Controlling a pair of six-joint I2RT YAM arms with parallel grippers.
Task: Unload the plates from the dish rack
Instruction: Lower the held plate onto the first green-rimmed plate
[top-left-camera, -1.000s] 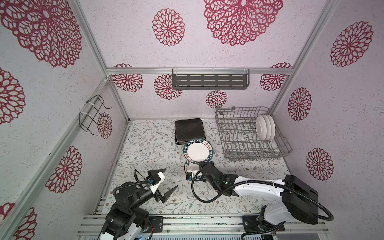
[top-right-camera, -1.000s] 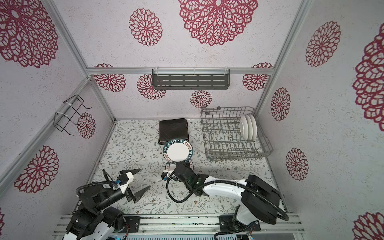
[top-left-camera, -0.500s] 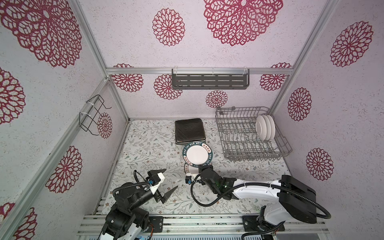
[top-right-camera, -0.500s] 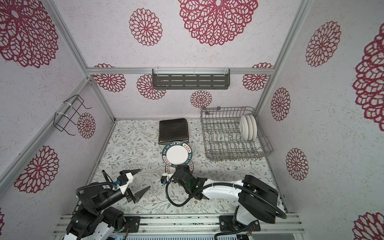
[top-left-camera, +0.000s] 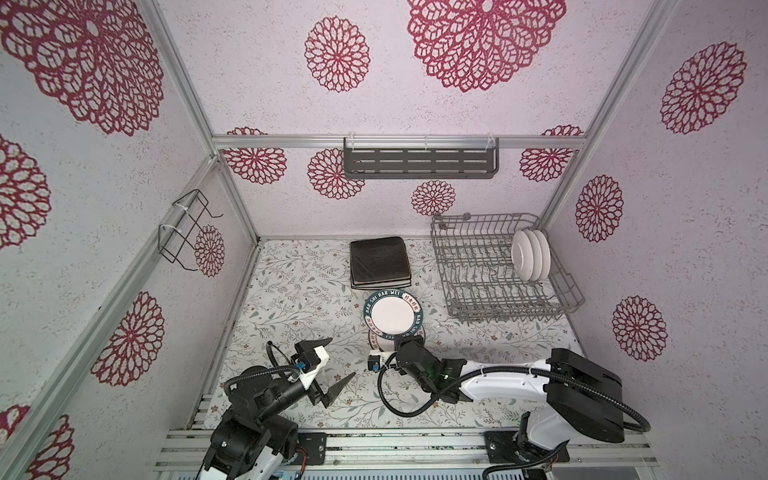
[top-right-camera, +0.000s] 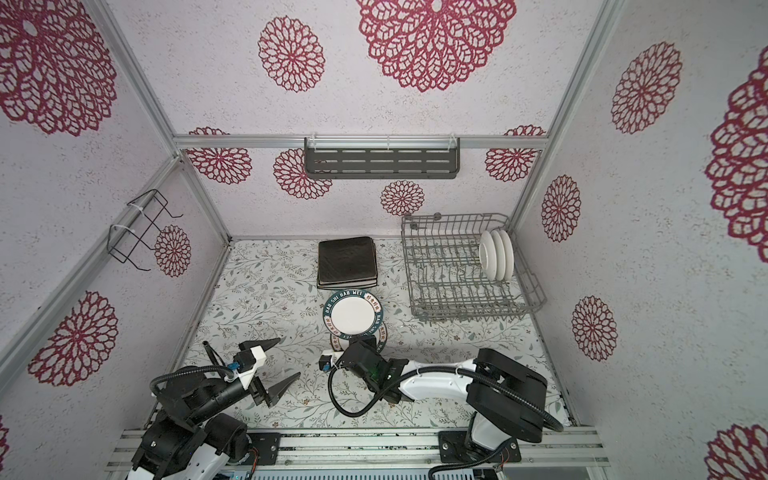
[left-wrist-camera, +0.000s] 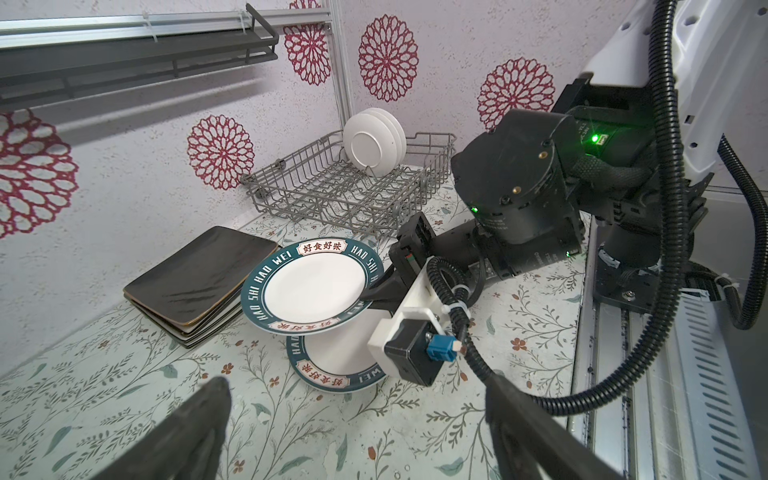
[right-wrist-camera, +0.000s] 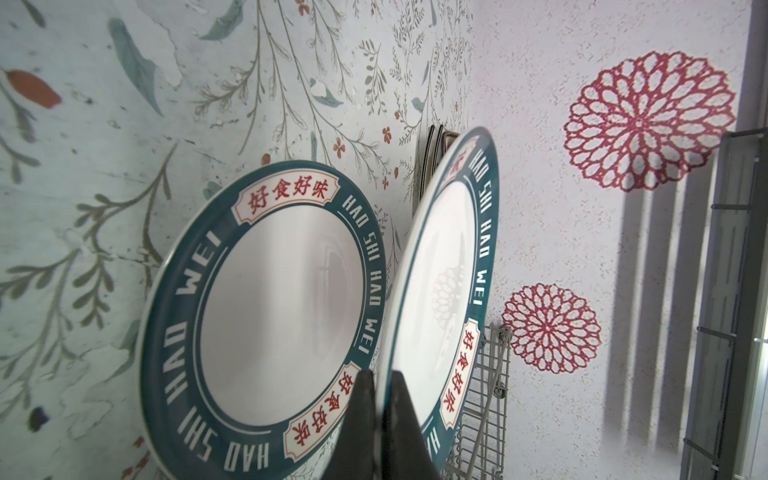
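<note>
Two dark fingers (right-wrist-camera: 359, 401) of the right gripper (right-wrist-camera: 379, 386) are pressed together on the near rim of a round printed plate (left-wrist-camera: 309, 286). They hold it roughly level and clear of the table (top-left-camera: 291, 299), near the middle of the scene. Directly under it a second printed plate (left-wrist-camera: 332, 365) lies flat on the table, face up. The held one overlaps it from above, and a gap between them shows in the left wrist view. Just beyond, toward the far wall, sits a stack of square plates (top-left-camera: 379, 259) with a black one on top and lighter edges showing beneath. I cannot tell for certain how many it holds. Further out, at the far right, the dish rack (top-left-camera: 473, 266) is bare across most of its tines. Three white plates (top-left-camera: 532, 259) stand upright together at its right end. The left gripper (top-left-camera: 341, 357) hovers at the near left with its fingers spread wide and nothing between them, well apart from every plate. By my reading the unloading is more than half done: the square plates and one round plate are out and set down, and another round plate is out but not yet released. What remains is to lower it onto the plate beneath, then bring over the three plates that are in the rack.
</note>
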